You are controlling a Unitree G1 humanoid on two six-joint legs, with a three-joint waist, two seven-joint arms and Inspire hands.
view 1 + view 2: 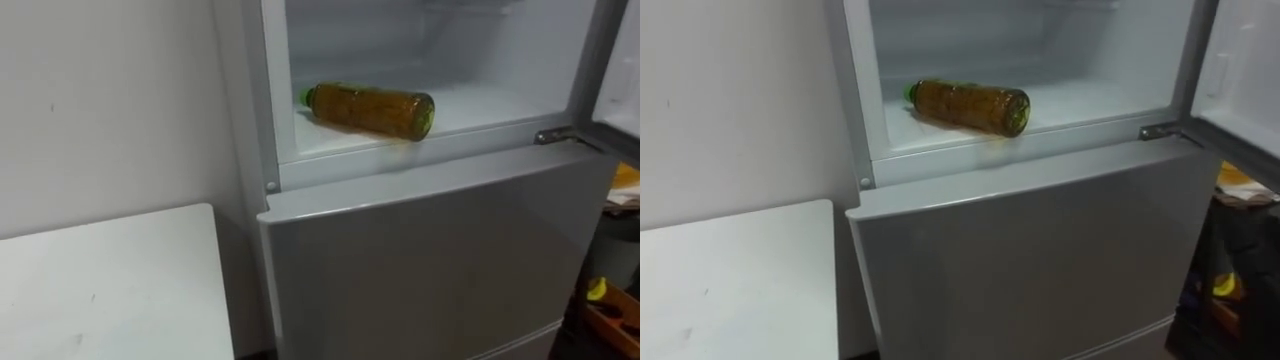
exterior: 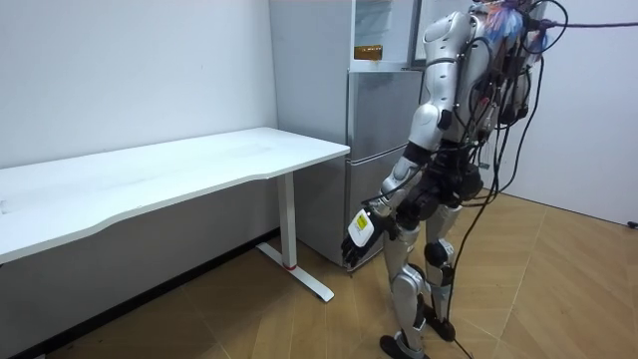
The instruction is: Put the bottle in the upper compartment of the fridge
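Liquid of an amber colour fills the bottle (image 1: pixel 370 110) almost to its green cap (image 1: pixel 304 97), so I judge it fairly heavy for its size, with the weight spread evenly along its length. It looks like clear plastic with a ribbed or textured wall: stiff enough while full and capped, liable to give a little under a hard squeeze, and unlikely to break. It lies on its side on the white floor of the upper fridge compartment (image 1: pixel 500 105), cap towards the left wall and base pointing out to the front right, close to the front edge. Being round and resting on a smooth shelf, it could roll, and towards the open front that would mean a fall. If it needs moving further in, the best hold is probably round the middle of the body, fingers over the top and thumb beneath; the neck is narrow and sits near the wall. A damp or chilled surface would make it slippery, though I cannot tell that. The upper door (image 1: pixel 620 60) stands open to the right, above the closed lower door (image 1: pixel 430 260), and a white table (image 1: pixel 100 290) stands to the left. In the room view the robot stands facing the fridge, its left hand (image 2: pixel 359 234) hanging by the thigh, fingers loose and holding nothing.
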